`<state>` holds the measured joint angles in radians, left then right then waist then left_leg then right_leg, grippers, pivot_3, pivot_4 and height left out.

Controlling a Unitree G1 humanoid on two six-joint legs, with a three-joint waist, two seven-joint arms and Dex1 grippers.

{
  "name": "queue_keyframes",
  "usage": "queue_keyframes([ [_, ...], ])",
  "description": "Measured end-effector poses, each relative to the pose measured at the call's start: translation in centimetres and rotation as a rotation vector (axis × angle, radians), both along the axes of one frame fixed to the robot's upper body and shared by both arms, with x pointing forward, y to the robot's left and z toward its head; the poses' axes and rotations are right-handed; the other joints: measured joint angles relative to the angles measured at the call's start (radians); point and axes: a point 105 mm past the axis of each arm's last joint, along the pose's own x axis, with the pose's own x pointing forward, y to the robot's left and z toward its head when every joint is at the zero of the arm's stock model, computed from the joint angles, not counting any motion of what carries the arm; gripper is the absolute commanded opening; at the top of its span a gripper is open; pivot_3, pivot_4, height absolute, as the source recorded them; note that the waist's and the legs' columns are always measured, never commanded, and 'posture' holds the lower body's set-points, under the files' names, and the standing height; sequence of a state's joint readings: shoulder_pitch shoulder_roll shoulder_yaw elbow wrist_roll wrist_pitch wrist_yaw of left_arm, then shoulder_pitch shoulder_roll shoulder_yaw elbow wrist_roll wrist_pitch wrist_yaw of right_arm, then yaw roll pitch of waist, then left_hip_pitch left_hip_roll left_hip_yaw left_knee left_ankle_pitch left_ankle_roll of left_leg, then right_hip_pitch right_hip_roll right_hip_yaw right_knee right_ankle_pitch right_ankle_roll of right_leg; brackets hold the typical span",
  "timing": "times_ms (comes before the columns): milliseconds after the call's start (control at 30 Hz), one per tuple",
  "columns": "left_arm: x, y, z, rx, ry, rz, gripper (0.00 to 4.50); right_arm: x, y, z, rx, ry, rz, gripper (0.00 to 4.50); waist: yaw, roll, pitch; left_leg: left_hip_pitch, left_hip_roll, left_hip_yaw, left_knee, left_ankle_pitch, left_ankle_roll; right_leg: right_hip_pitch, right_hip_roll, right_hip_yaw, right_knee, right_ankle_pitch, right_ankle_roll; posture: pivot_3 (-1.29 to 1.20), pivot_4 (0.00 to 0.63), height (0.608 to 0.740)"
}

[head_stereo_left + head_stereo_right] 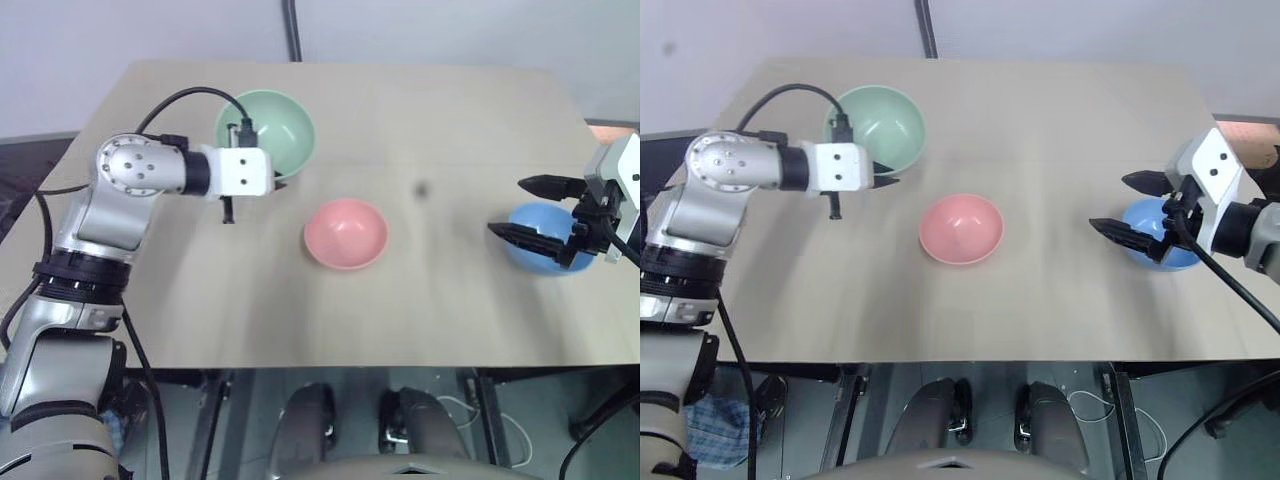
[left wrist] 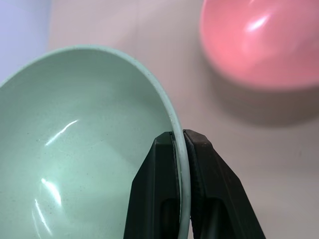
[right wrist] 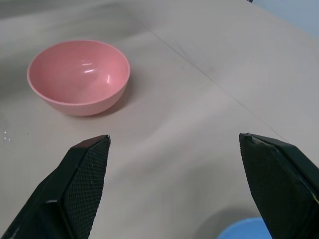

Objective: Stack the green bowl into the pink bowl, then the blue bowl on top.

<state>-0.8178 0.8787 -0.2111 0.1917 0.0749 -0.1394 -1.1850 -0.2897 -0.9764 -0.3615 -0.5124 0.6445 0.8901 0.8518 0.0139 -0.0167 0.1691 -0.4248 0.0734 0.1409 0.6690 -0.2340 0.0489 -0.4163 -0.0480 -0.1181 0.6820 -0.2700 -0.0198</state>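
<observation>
The green bowl (image 1: 270,128) is off the table at the back left, tilted, with my left gripper (image 2: 179,135) shut on its near rim, one finger inside and one outside. The pink bowl (image 1: 346,233) sits upright in the middle of the table, right of and nearer than the green one. At the right the blue bowl (image 1: 542,238) rests on the table. My right gripper (image 1: 533,208) hovers open above the blue bowl's left side, its fingers (image 3: 84,174) spread wide and holding nothing.
The light wooden table (image 1: 400,320) has bare surface between the pink and blue bowls and along its front edge. A black cable (image 1: 292,30) runs up behind the table's far edge.
</observation>
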Motion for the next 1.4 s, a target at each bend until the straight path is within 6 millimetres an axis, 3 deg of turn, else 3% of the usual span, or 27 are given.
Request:
queue_keyframes([
  [67,-1.0,-2.8,-0.6,0.039,0.004,-0.135,0.08,0.2,-0.2,-0.2,0.005,0.010,-0.006,4.50,0.001,0.000,0.000,0.000,0.000,0.000,0.001,0.000,0.000,0.000,0.000,0.000,0.000,0.000,0.000,0.00,0.150,0.740],
  [333,-3.6,-9.3,-0.9,-0.008,0.034,-0.411,0.08,0.4,0.2,-0.3,0.003,0.013,0.003,4.50,-0.002,0.000,0.000,0.000,0.000,0.000,0.002,0.000,0.000,0.000,0.001,0.001,0.002,0.000,0.000,0.00,0.150,0.740],
  [700,-5.5,-8.7,-0.6,0.021,0.157,-0.452,0.08,0.4,0.1,-0.5,0.003,0.020,-0.002,4.50,-0.002,0.000,0.000,0.003,0.000,0.001,0.004,0.000,0.000,0.000,0.001,0.003,0.007,-0.001,0.001,0.00,0.150,0.740],
  [1100,-6.3,-7.1,-1.8,0.072,0.247,-0.419,0.08,0.3,0.0,-0.5,-0.006,0.022,-0.009,4.50,-0.001,0.000,0.000,0.003,0.000,0.001,0.004,0.000,0.000,0.000,0.001,0.003,0.007,-0.001,0.001,0.00,0.150,0.740],
  [1133,-6.2,-7.1,-1.8,0.072,0.251,-0.413,0.82,0.3,0.0,-0.5,-0.007,0.022,-0.009,4.50,0.000,0.000,0.000,0.003,0.000,0.001,0.004,0.000,0.000,0.000,0.001,0.003,0.007,-0.001,0.001,0.00,0.150,0.740],
  [1167,-6.2,-7.1,-1.8,0.070,0.250,-0.411,0.94,0.3,0.0,-0.5,-0.007,0.023,-0.008,4.50,0.000,0.000,0.000,0.003,0.000,0.001,0.004,0.000,0.000,0.000,0.001,0.003,0.007,-0.001,0.001,0.00,0.150,0.740],
  [1267,-6.0,-7.7,-1.7,0.036,0.229,-0.413,2.18,0.3,0.0,-0.5,-0.008,0.023,-0.008,4.50,0.000,0.000,0.000,0.003,0.000,0.001,0.004,0.000,0.000,0.001,0.001,0.003,0.007,-0.001,0.001,0.00,0.150,0.740],
  [1333,-5.9,-8.3,-1.5,0.005,0.213,-0.421,3.27,0.3,-0.1,-0.5,-0.013,0.024,-0.007,4.50,0.000,0.000,0.000,0.003,0.000,0.001,0.004,0.000,0.000,0.001,0.001,0.003,0.007,-0.001,0.001,0.00,0.150,0.740],
  [1400,-5.9,-8.4,-1.5,0.002,0.204,-0.424,3.27,0.3,-0.1,-0.5,-0.013,0.025,-0.007,4.50,-0.001,0.000,0.000,0.003,0.000,0.001,0.004,0.000,0.000,0.001,0.001,0.003,0.007,-0.001,0.001,0.00,0.150,0.740],
])
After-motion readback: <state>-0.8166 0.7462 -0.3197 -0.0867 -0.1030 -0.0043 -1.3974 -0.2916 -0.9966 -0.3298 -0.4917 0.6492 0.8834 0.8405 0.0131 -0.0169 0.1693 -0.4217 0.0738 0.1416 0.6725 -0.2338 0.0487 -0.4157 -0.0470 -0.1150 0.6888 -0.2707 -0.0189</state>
